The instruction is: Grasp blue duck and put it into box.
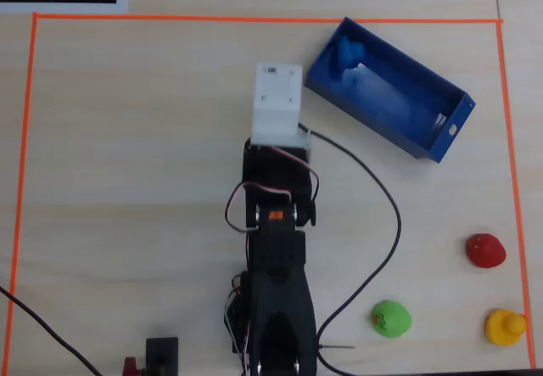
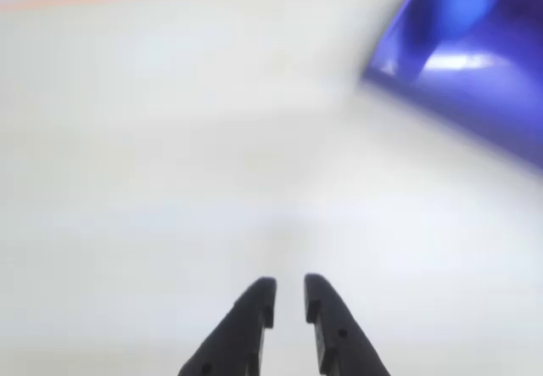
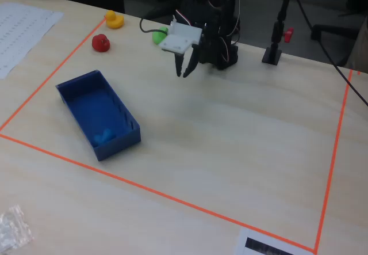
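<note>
The blue duck (image 1: pixel 349 54) was seen lying inside the box (image 1: pixel 424 143), at the end nearest the tape line in the overhead view; in the fixed view it appeared as a pale blue lump (image 3: pixel 104 135) on the box floor near the front short wall. The duck was judged to be small, rounded, light and probably smooth moulded plastic or rubber, so liable to slip. A pinch across the body below the head was judged the soundest hold. The box was judged thin-walled and easily shoved.

The claw (image 2: pixel 288 289) was empty, its jaws nearly pressed together with a narrow gap showing in the wrist view. It hung above bare bench (image 3: pixel 241 134), well apart from the box.

The bench surface was pale wood grain, flat and matt, bounded by an orange tape line (image 1: pixel 254 19). Towards the right of the overhead view, a green toy (image 1: pixel 390 318), a red toy (image 1: pixel 485 250) and a yellow duck (image 1: pixel 506 326) stood well apart from the box. A printed sheet (image 3: pixel 23 27) lay outside the tape.
</note>
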Robot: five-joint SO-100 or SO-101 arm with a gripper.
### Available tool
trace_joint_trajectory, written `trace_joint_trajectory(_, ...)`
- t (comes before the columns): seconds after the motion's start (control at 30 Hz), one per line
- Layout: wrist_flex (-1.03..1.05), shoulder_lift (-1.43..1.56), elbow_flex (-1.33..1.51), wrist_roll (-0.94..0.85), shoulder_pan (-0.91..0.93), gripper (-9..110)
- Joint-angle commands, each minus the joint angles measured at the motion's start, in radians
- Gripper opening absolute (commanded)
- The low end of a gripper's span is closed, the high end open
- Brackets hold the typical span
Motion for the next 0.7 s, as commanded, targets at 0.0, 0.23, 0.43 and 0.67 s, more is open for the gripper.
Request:
trace_joint_trajectory(0.0,-0.005,0.364,0.494,-0.089,-0.048,0)
trace_joint_trajectory(0.23,0.179,0.672,0.696,-0.121,-0.071,0)
trace_joint_trajectory(0.43,0.334,0.707,0.706,-0.126,-0.057,0)
trace_joint_trajectory(0.67,0.388,0.707,0.706,-0.112,-0.026,0)
